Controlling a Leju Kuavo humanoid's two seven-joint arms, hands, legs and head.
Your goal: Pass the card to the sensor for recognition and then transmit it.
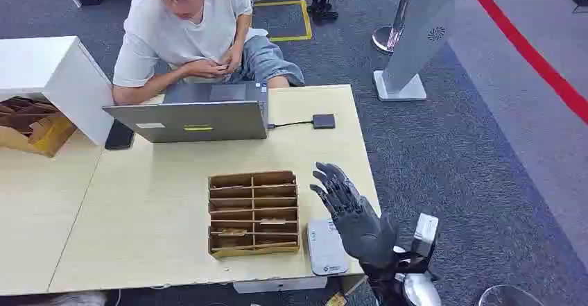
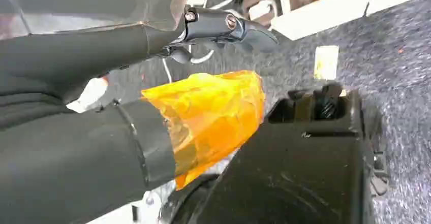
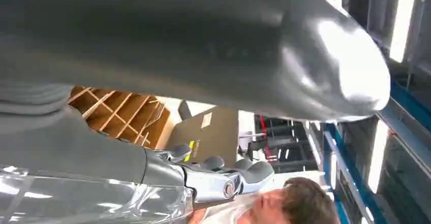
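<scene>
A cardboard slotted organizer lies on the light wooden table, with pale card-like pieces in its nearer slots. A flat grey sensor box sits at the table's front edge, just right of the organizer. My right hand hovers above the sensor box with its fingers spread and nothing in it. In the right wrist view the right hand stands before the organizer. My left hand, its thumb wrapped in orange tape, hangs low over the carpet and holds nothing.
A person sits behind the table at a grey laptop. A cable runs from it to a small black box. A phone lies left of the laptop. A white cabinet stands far left. Grey carpet lies to the right.
</scene>
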